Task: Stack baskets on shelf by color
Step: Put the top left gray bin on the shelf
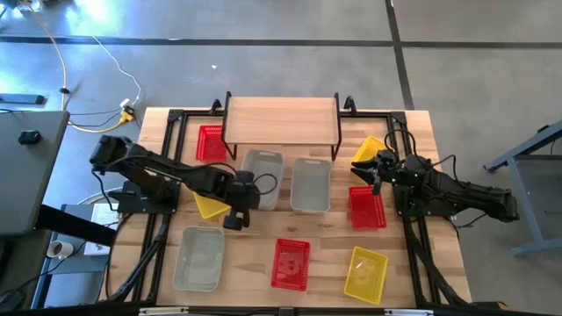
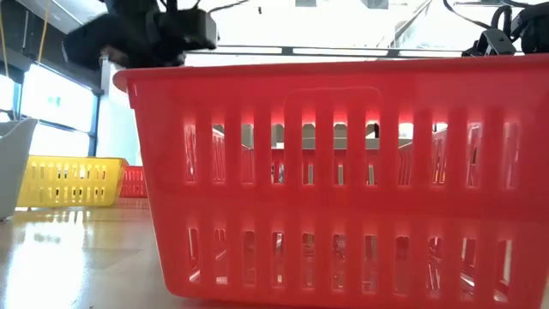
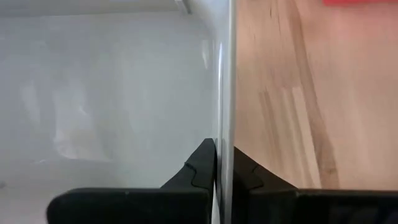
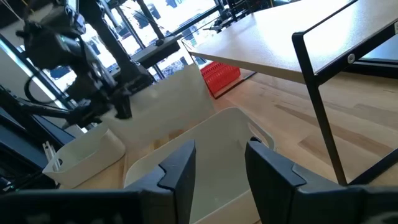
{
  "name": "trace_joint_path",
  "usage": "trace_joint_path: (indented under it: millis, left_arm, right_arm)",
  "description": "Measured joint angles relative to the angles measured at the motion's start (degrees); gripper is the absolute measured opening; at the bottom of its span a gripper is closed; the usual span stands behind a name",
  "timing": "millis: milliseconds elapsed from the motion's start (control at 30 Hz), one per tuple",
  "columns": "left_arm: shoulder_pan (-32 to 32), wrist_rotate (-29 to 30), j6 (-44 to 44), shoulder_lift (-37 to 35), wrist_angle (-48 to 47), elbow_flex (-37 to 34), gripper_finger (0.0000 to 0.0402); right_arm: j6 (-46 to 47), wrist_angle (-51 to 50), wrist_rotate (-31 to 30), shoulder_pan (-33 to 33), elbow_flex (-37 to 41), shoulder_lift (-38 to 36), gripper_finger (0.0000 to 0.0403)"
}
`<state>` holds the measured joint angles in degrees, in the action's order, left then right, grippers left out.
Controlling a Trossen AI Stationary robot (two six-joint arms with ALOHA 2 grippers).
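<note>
The shelf [image 1: 281, 117] stands at the table's far middle, with a red basket [image 1: 211, 143] at its left legs. Two grey baskets [image 1: 261, 171] [image 1: 310, 184] lie side by side in front of it. My left gripper [image 1: 247, 195] is shut on the left one, which also shows in the right wrist view [image 4: 180, 93]. My right gripper [image 1: 369, 171] is open and empty [image 4: 217, 168], between a yellow basket [image 1: 369, 149] and a red basket [image 1: 366, 209] and pointing toward the right-hand grey basket [image 4: 205, 149]. My left gripper pinches a thin side wall [image 3: 224, 124] of the grey basket. One finger [image 3: 202, 168] is inside the basket and the other [image 3: 249, 174] is outside, over the wooden tabletop. Whether the basket is off the table cannot be told.
A yellow basket [image 1: 209, 205] lies under my left arm. Along the near edge lie a grey basket [image 1: 198, 257], a red basket [image 1: 291, 263] that fills the low view [image 2: 343, 180], and a yellow basket [image 1: 365, 272]. The shelf's black legs [image 4: 317, 106] stand close to my right gripper.
</note>
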<state>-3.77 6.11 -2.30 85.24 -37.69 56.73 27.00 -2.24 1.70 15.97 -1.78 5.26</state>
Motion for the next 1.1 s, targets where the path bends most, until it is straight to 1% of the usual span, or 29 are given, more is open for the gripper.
trace_joint_path:
  millis: [200,333,433,533,633,733,933,1000,1100]
  left_arm:
    - [-0.04,2.85,0.13,-6.20,1.29,0.00,0.0001]
    - [-0.02,6.45,-1.44,-10.04,1.13,0.64,0.0001]
    - [0.33,10.04,-4.25,-12.44,0.74,2.66,0.0000]
    - [1.82,12.10,-7.45,-13.73,-1.58,6.11,0.0000]
    - [4.73,13.56,-10.78,-13.89,-4.80,10.09,0.0000]
    - [8.77,14.10,-14.04,-13.95,-6.11,13.39,0.0000]
    - [17.95,13.86,-20.83,-13.95,-8.21,16.92,0.0000]
    - [21.28,12.26,-23.30,-13.95,-9.30,17.19,0.0000]
    - [26.09,7.08,-24.32,-13.68,-10.42,17.22,0.0000]
  right_arm:
    - [0.00,0.00,0.01,0.00,0.01,0.00,0.0126]
    - [0.00,0.01,0.01,0.00,0.01,0.02,0.0126]
    - [0.00,0.02,0.02,0.00,0.00,-0.01,0.0126]
    - [0.00,0.00,0.02,0.00,0.01,0.07,0.0126]
    - [0.00,0.00,0.02,0.00,0.02,0.06,0.0126]
    - [0.00,0.00,0.02,0.00,0.02,0.04,0.0126]
    - [0.00,0.00,0.02,0.00,0.00,0.07,0.0126]
    - [0.00,0.00,0.00,0.00,0.02,0.07,0.0126]
    - [0.00,0.00,0.02,0.00,0.00,0.07,0.0126]
